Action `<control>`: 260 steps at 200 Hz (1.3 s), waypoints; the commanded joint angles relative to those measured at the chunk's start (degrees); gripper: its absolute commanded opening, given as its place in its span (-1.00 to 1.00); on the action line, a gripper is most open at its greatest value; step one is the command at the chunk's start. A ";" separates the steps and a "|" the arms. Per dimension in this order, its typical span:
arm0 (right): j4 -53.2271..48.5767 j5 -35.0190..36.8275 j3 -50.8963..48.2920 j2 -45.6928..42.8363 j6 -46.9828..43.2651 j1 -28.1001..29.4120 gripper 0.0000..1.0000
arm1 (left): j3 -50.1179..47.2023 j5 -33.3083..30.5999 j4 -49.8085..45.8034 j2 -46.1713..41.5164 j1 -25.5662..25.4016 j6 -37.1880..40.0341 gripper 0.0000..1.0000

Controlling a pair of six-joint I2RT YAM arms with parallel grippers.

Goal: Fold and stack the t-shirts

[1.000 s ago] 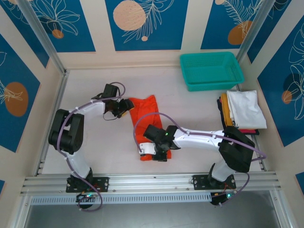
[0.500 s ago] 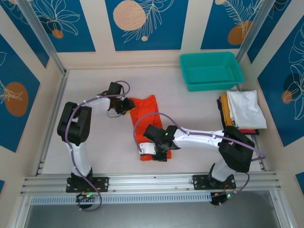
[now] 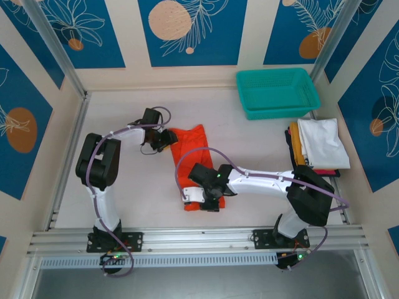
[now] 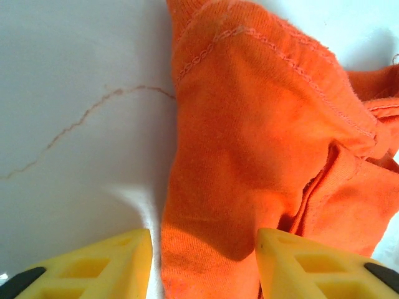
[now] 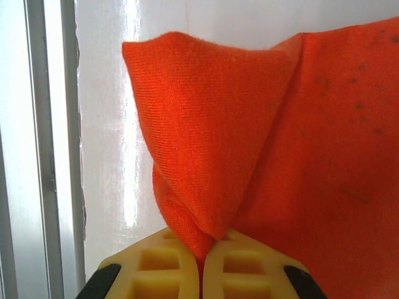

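The right gripper (image 5: 201,265) clamps the orange t-shirt (image 5: 268,149) corner; left gripper (image 4: 202,265) fingers gape astride its edge — a lone pull could bunch it.

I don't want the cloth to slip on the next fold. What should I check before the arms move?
1. Right gripper pinching the orange shirt: ok, shut on a near corner.
2. Left gripper gripping the far edge: not ok, open, with cloth between its fingers.
3. Right gripper holding every layer of that corner: cannot tell.
4. Shirt lying smooth: not ok, rumpled near the left gripper.
5. Stack tidy for the next shirt: ok, white on top.
6. Basket apart from the shirt: ok.
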 commanded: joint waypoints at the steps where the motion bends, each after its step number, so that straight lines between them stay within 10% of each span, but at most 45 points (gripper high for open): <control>1: -1.09 -1.88 0.85 1.08 0.29 -0.24 -1.00 | 0.73 0.88 -0.28 0.93 -0.28 0.37 -0.09; 104: -4.79 -3.66 2.21 -0.11 1.56 0.28 -1.00 | 0.41 5.11 2.52 3.81 -0.41 -0.95 -1.00; 176: -15.25 -7.81 10.84 -3.68 -1.94 0.20 -1.00 | 0.19 7.56 -0.75 3.36 -2.26 3.96 -1.00; 260: -16.45 1.90 28.16 9.67 -16.16 -12.97 -1.00 | -2.82 9.09 1.63 3.93 -1.32 6.87 -1.00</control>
